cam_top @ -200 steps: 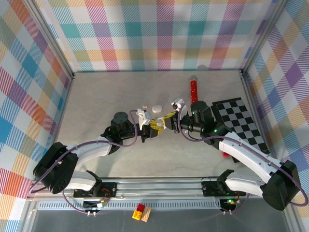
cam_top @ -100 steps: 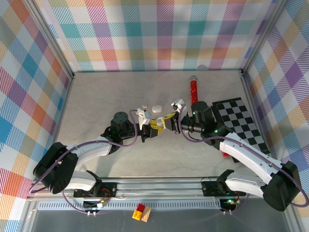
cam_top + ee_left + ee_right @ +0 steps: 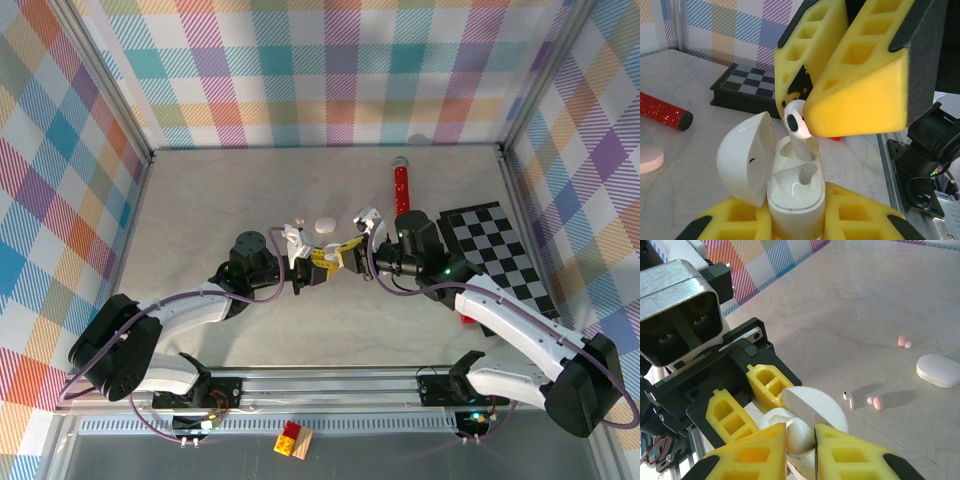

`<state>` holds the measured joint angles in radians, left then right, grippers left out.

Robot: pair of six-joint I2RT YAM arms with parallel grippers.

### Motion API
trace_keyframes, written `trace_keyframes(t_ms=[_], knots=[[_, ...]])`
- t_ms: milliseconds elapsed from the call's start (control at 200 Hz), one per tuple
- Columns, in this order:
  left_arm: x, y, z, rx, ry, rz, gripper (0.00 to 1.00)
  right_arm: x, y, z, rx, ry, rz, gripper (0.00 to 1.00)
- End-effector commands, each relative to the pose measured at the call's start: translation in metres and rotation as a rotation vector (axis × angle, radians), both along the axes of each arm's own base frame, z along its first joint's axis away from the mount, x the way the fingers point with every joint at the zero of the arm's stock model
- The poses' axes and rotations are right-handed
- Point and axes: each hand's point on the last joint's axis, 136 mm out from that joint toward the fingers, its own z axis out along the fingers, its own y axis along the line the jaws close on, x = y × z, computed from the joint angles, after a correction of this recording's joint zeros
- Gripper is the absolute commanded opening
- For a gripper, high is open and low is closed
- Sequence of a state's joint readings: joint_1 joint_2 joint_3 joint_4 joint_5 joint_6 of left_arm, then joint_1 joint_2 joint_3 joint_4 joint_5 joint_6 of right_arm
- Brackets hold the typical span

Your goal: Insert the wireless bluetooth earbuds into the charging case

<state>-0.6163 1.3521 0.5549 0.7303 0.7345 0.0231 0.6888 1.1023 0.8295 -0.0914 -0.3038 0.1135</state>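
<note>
While left jaws clamp the case (image 3: 793, 202) upright, right jaws pinch an earbud (image 3: 793, 121).

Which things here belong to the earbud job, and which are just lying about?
Job: open charging case in left end effector; earbud pinched in right end effector; loose earbud on the table.
Lying about: red glitter cylinder; chessboard; closed white case; coloured block.

White earbud (image 3: 792, 121) stem-down in open case (image 3: 792, 200)
</note>
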Motion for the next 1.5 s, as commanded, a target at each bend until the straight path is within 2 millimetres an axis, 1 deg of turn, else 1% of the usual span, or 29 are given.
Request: trace_keyframes(t_ms=[0,240,350,465,555,720,845,900,1070,1310,1390,1495], knots=[[0.007,0.000,0.021,-0.040,-0.059,0.010,0.14,-0.009,0.000,0.001,-0.020,-0.006,0.031,0.18],[0.008,-0.001,0.019,-0.037,-0.053,0.008,0.14,-0.023,0.007,0.003,-0.007,0.008,0.114,0.18],[0.008,-0.002,0.019,-0.038,-0.054,0.005,0.14,-0.024,0.008,0.002,-0.016,0.006,0.123,0.21],[0.008,-0.002,0.019,-0.039,-0.054,0.004,0.14,-0.023,0.007,0.001,-0.024,0.005,0.113,0.31],[0.008,-0.001,0.019,-0.038,-0.054,0.005,0.14,-0.018,0.002,0.006,-0.018,-0.008,0.066,0.37],[0.006,-0.001,0.017,-0.035,-0.052,0.004,0.14,-0.008,-0.008,0.021,0.026,-0.051,-0.035,0.53],[0.006,-0.001,0.017,-0.037,-0.054,-0.001,0.14,-0.003,-0.012,0.026,0.052,-0.049,-0.085,0.58],[0.005,-0.001,0.017,-0.037,-0.055,-0.002,0.14,0.002,-0.012,0.024,0.046,-0.038,-0.111,0.58],[0.004,0.000,0.018,-0.036,-0.056,-0.004,0.14,0.007,-0.006,0.014,0.014,0.003,-0.105,0.59],[0.004,0.000,0.016,-0.031,-0.056,-0.003,0.14,0.013,0.000,0.011,0.011,0.030,-0.108,0.57],[0.004,0.000,0.017,-0.032,-0.060,-0.005,0.14,0.019,-0.002,0.005,-0.013,0.049,-0.142,0.55],[0.004,0.000,0.017,-0.033,-0.061,-0.006,0.14,0.025,-0.002,-0.004,-0.049,0.076,-0.165,0.54]])
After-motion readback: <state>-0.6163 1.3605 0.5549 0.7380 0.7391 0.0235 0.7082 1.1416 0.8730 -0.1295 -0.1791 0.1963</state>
